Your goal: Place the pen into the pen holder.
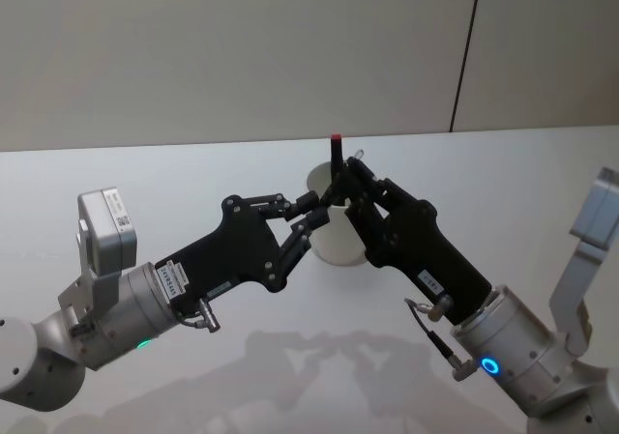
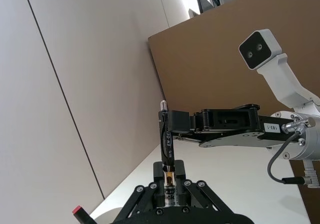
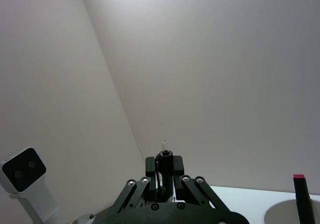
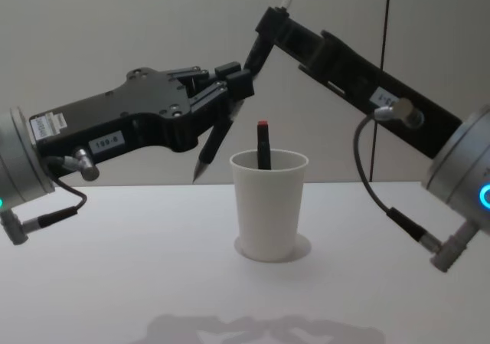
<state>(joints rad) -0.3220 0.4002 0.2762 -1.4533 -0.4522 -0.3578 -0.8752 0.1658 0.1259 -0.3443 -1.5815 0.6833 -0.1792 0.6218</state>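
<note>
Above the pen holder [image 4: 268, 206], both hands [image 4: 237, 83] [image 4: 269, 24] grip one tilted pen [image 4: 230, 114].

Work surface: plain white matte table [image 1: 116, 173], soft shadows cast on it below the jaws. Beyond the jaws: pale grey wall [image 1: 242, 47] made of flat panels, one dark vertical seam [image 1: 466, 47] between them. Left wrist view: large brown board [image 2: 225, 29] standing behind the table. Lighting diffuse, even.

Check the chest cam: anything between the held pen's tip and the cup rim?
Nothing. In the chest view, the pen tip hangs left of the pen holder rim, with bare wall showing between them.
</note>
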